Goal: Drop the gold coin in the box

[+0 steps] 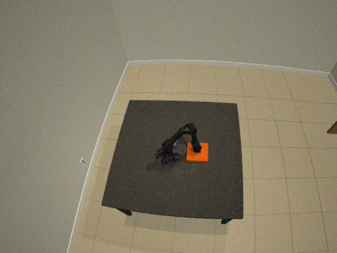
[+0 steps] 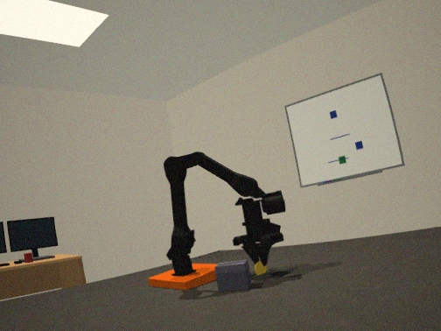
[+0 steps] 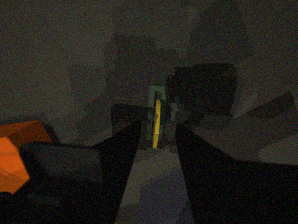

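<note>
The gold coin (image 3: 156, 123) (image 2: 261, 268) stands on its edge in the dark-green holder (image 3: 157, 93) on the table. My gripper (image 3: 158, 126) (image 2: 258, 257) (image 1: 166, 158) points down just over the coin, one finger on each side of it. The fingers are partly open and do not touch the coin. The grey box (image 2: 233, 275) stands right beside the coin. Its lid slot does not show in any view.
The arm stands on an orange base plate (image 1: 198, 154) (image 2: 184, 277) (image 3: 12, 160) on the dark table (image 1: 174, 194). A desk with monitors (image 2: 32, 234) and a whiteboard (image 2: 346, 131) are far off by the walls.
</note>
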Tool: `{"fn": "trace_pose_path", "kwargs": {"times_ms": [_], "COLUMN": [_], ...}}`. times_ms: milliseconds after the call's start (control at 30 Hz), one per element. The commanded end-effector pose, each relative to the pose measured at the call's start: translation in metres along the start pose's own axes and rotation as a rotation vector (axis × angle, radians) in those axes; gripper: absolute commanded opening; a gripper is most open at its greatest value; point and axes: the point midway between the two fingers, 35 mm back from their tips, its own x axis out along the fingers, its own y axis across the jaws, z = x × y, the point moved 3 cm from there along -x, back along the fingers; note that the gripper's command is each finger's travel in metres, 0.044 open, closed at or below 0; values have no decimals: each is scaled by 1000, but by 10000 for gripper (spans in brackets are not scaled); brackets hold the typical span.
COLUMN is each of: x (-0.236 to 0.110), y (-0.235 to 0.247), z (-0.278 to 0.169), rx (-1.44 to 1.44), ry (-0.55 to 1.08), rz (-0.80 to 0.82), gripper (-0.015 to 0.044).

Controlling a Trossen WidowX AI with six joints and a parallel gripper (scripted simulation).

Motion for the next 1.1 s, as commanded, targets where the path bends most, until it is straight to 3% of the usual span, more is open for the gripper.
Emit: {"fn": "trace_pose_path", "kwargs": {"times_ms": [0,400,600,1067], "x": [7,23,23,13], "y": [1,2,2,1], "z": [-1,-2,-2,-1], "rx": [-3,-3,-3,-3], "ry": [2,3,3,2], "rz": [6,6,6,6], "gripper": [161,161,3,0]}}
